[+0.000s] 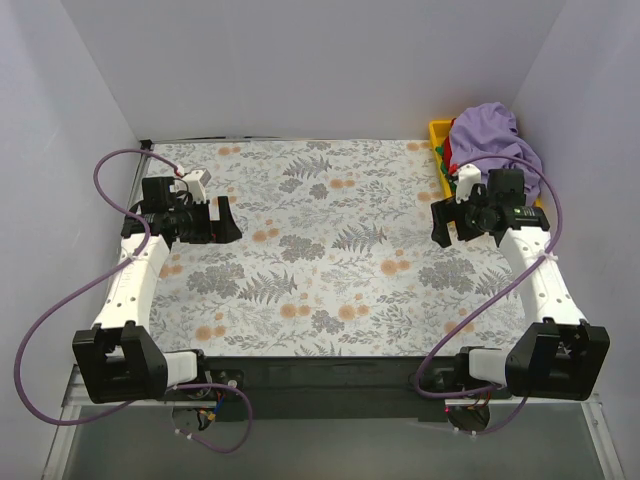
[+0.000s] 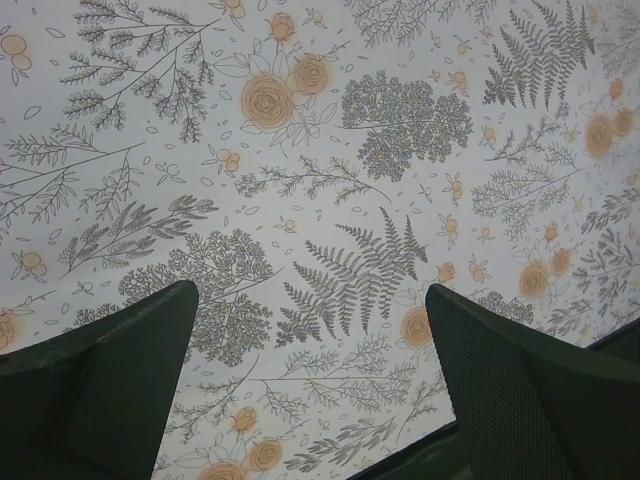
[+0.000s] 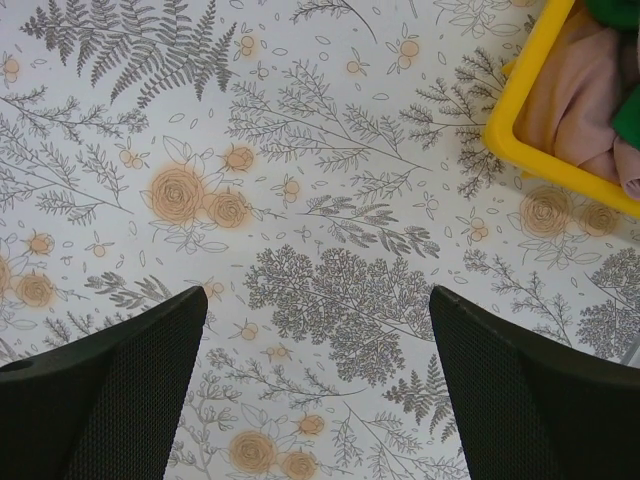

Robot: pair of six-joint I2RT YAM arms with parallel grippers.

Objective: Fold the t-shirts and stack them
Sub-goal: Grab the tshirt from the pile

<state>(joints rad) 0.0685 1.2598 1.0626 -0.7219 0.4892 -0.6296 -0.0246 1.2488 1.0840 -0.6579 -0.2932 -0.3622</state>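
A lavender-purple t-shirt [image 1: 488, 135] lies bunched on top of the yellow tray [image 1: 437, 129] at the back right, with bits of red and green cloth [image 1: 452, 163] showing under it. In the right wrist view a pale pink shirt [image 3: 575, 105] and green cloth [image 3: 628, 118] lie in the tray [image 3: 520, 120]. My right gripper [image 1: 452, 222] is open and empty over the floral cloth, just left of the tray; it also shows in the right wrist view [image 3: 318, 300]. My left gripper [image 1: 228, 219] is open and empty at the left; its wrist view [image 2: 312, 300] shows only floral cloth.
A floral-patterned cloth [image 1: 320, 250] covers the table. White walls close in the back and both sides. Purple cables [image 1: 105, 180] loop beside each arm. The table's dark front edge [image 1: 320, 365] runs between the arm bases.
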